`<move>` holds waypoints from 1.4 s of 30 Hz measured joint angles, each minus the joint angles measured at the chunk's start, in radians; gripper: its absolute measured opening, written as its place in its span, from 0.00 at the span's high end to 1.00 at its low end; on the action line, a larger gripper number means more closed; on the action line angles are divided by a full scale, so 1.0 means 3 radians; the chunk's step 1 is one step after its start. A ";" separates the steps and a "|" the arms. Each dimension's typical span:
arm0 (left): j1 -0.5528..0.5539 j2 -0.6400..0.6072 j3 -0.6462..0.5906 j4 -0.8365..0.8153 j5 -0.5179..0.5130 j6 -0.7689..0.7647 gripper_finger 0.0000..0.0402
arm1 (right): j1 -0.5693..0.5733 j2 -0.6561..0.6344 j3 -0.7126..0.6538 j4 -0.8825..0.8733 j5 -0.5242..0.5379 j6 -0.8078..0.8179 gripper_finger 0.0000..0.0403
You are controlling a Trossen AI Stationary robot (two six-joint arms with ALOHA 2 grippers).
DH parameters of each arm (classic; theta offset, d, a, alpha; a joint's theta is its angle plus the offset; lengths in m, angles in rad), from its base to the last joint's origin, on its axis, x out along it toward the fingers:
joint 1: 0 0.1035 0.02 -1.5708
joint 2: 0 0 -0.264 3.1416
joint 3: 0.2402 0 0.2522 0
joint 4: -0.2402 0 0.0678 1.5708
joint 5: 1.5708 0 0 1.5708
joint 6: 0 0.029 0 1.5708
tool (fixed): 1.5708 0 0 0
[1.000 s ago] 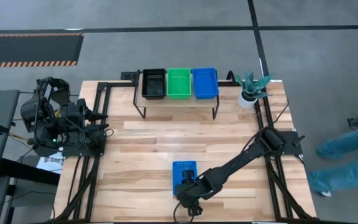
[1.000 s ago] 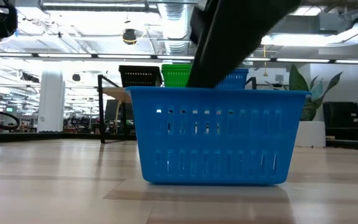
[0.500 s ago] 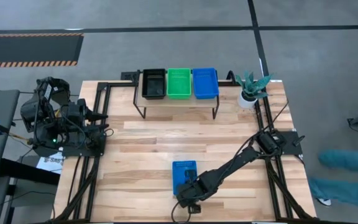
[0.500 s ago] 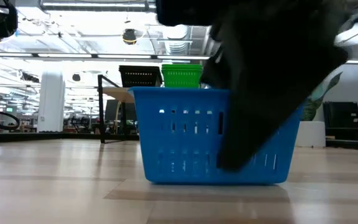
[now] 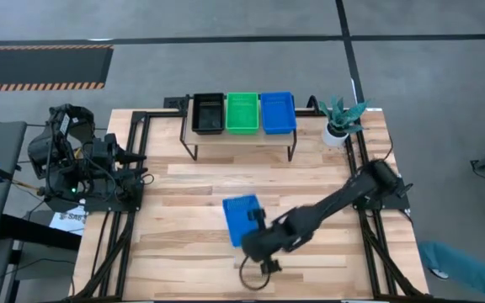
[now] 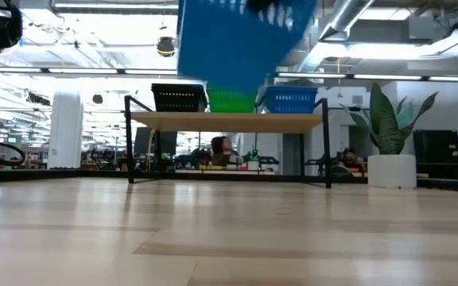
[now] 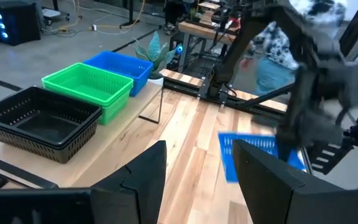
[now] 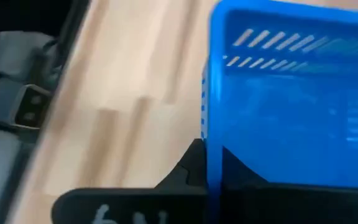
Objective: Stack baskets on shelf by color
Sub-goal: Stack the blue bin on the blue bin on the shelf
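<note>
A blue basket (image 5: 241,219) hangs tilted above the table's near middle, with my right gripper (image 5: 259,231) shut on it. In the low view the held blue basket (image 6: 241,36) is high above the wood. The shelf (image 5: 242,136) stands at the far edge and carries a black basket (image 5: 208,114), a green basket (image 5: 242,112) and another blue basket (image 5: 278,112) side by side. My left gripper (image 7: 204,186) is open and held back at the table's left edge, touching nothing. My right gripper holds the blue basket by one wall's rim (image 8: 211,146), near the basket's near right corner. One finger (image 8: 190,169) shows outside the wall; the other shows inside the basket. The fingers slant down from the table's right near side. The basket is lifted clear and tilted.
A potted plant (image 5: 340,118) stands at the far right corner beside the shelf. Black frame rails run along the table's left and right edges. Bare wood (image 5: 226,177) lies between the shelf and the held basket. A person's leg (image 5: 466,263) shows on the floor right of the table.
My right gripper has shut on the blue basket's wall and risen, drifting toward the far edge and a little left. The basket stood flat on the table; now it is lifted clear, tipped and slightly turned about.
</note>
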 joint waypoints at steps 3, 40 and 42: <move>-0.0001 0.0000 0.0000 0.0001 0.0000 0.0000 0.57 | -0.0064 -0.0338 -0.0004 -0.0089 0.0383 -0.0312 0.99; 0.0000 -0.0005 0.0001 -0.0034 0.0028 0.0078 0.57 | -0.2966 -0.1115 -0.0009 -0.1049 0.0095 -0.2598 0.98; 0.0000 -0.0005 0.0001 -0.0034 0.0028 0.0093 0.57 | -0.3019 -0.1107 -0.0009 -0.1071 0.0001 -0.2634 0.98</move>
